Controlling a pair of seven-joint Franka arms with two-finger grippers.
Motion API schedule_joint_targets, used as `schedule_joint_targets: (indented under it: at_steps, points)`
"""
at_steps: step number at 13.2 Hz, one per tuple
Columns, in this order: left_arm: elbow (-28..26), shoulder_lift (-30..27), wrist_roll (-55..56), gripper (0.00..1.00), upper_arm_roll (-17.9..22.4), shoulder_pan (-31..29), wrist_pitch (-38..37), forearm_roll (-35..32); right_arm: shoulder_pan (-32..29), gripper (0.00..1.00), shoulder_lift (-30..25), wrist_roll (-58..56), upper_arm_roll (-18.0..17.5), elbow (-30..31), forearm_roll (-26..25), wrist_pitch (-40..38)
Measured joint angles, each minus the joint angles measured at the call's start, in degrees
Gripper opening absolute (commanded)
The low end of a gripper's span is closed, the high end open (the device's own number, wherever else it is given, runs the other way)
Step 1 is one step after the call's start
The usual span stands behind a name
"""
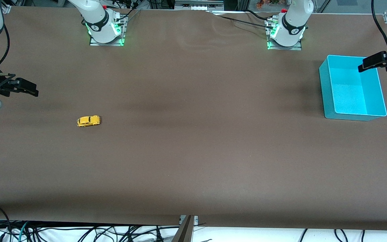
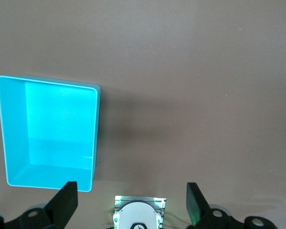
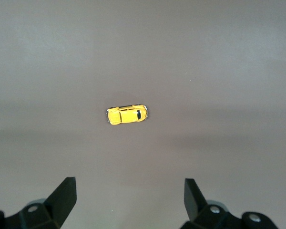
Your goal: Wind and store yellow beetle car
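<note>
The yellow beetle car (image 1: pixel 88 121) stands on its wheels on the brown table, toward the right arm's end. It also shows in the right wrist view (image 3: pixel 127 115), well apart from the fingers. My right gripper (image 1: pixel 29 88) hangs open and empty in the air at the right arm's end of the table; its open fingers show in the right wrist view (image 3: pixel 128 181). The turquoise bin (image 1: pixel 324 90) stands empty at the left arm's end and shows in the left wrist view (image 2: pixel 96 133). My left gripper (image 1: pixel 368 65) (image 2: pixel 132 185) hangs open and empty, high up by the bin.
The two arm bases (image 1: pixel 106 28) (image 1: pixel 286 33) stand along the table edge farthest from the front camera. The left arm's base also shows in the left wrist view (image 2: pixel 139 217). Cables (image 1: pixel 79 233) lie below the table's near edge.
</note>
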State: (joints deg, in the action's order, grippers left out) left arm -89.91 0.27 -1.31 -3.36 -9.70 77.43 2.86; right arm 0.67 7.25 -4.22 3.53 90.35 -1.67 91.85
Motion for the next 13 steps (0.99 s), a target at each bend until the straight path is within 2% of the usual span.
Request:
schedule_joint_targets:
  at_steps: [6, 13]
  points:
    - [0.0, 0.2, 1.2, 1.0, -2.4, 0.1, 0.0, 0.0, 0.0, 1.0, 0.6, 0.0, 0.0, -0.7, 0.0, 0.0]
    - [0.1, 0.2, 1.2, 1.0, -2.4, -0.3, 0.0, 0.0, 0.0, 1.0, 0.6, 0.0, 0.0, -0.9, 0.0, 0.0]
